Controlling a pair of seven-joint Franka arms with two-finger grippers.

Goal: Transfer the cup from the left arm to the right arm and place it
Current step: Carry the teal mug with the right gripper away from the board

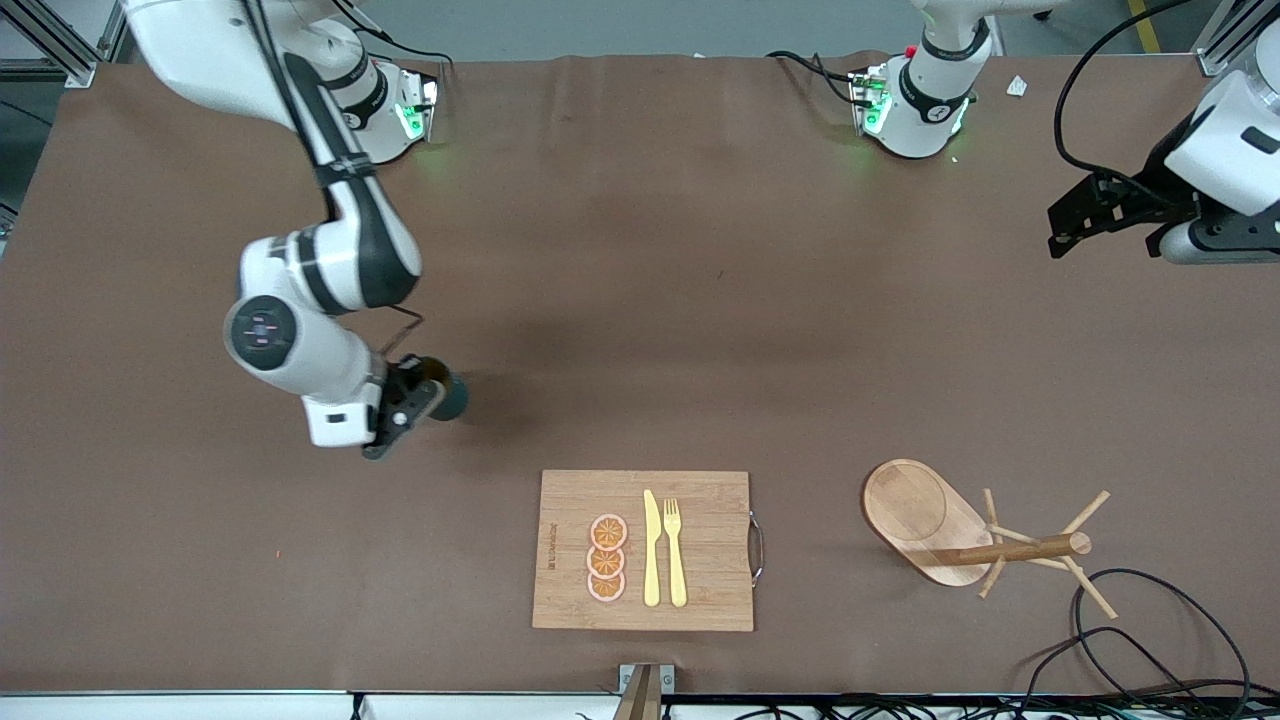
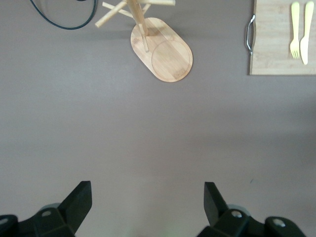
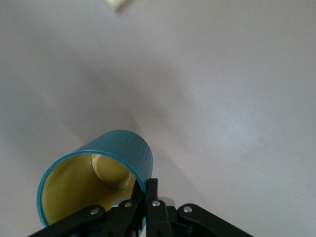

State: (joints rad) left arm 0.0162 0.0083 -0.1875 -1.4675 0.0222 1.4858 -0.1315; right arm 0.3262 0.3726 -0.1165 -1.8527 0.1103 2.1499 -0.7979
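**Cup in right gripper, about upright, over bare table**

Front view: right gripper (image 1: 415,405) holds the cup (image 1: 447,396) above the table (image 1: 640,300) toward the right arm's end. Cup hangs at the fingers with its mouth up and base down, so its long axis is near vertical. Left gripper (image 1: 1075,225) waits up over the left arm's end, well apart from the cup. Cutting board (image 1: 640,550) with knife, fork and 3 orange slices, and the peg rack (image 1: 985,540), sit nearer the camera.

Left wrist view: left gripper (image 2: 148,202) fingers spread wide, nothing between them.

Right wrist view: right gripper (image 3: 148,197) is clamped on the cup (image 3: 103,173) at its rim wall; yellow inside faces the camera, base points away and down. My read: placing needs only carrying and lowering, as the base already faces the table.
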